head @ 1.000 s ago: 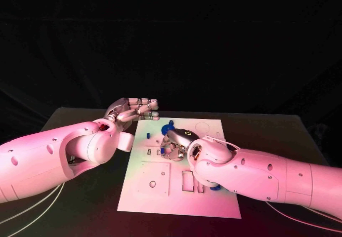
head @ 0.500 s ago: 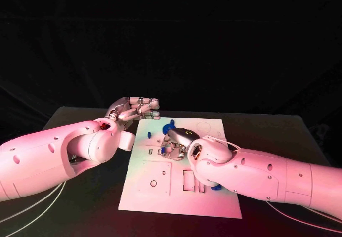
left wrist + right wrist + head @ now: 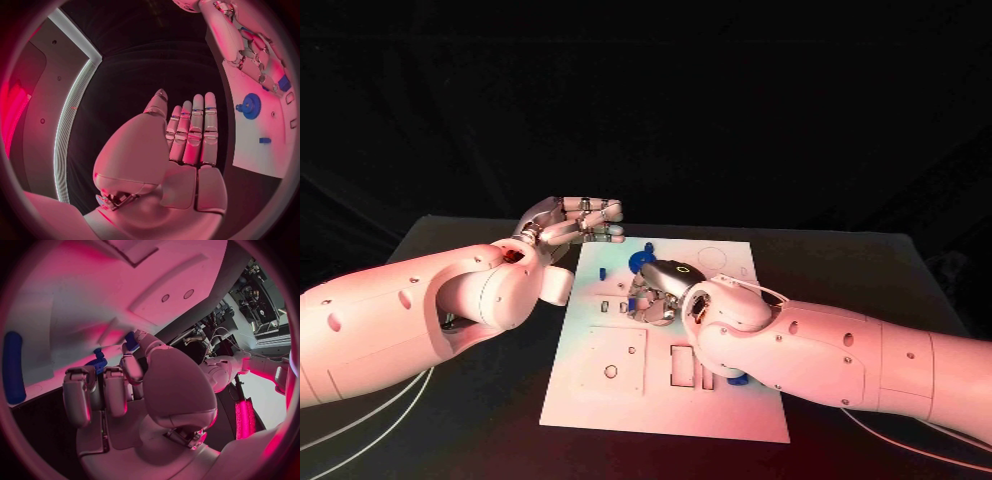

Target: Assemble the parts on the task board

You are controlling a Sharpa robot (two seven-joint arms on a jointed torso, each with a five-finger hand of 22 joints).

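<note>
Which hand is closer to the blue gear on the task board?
Right. The right hand is over the task board just beside the blue gear; the left hand is raised off the board's far-left corner.

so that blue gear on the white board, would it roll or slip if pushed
The blue gear looks flat, so it would probably slide, not roll. It seems stiff and light. Its toothed rim should give a robot hand some grip. The left robot hand is beside the task board, empty.

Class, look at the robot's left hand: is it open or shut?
Open: the left hand holds nothing, its fingers straight, beside the task board.
</note>
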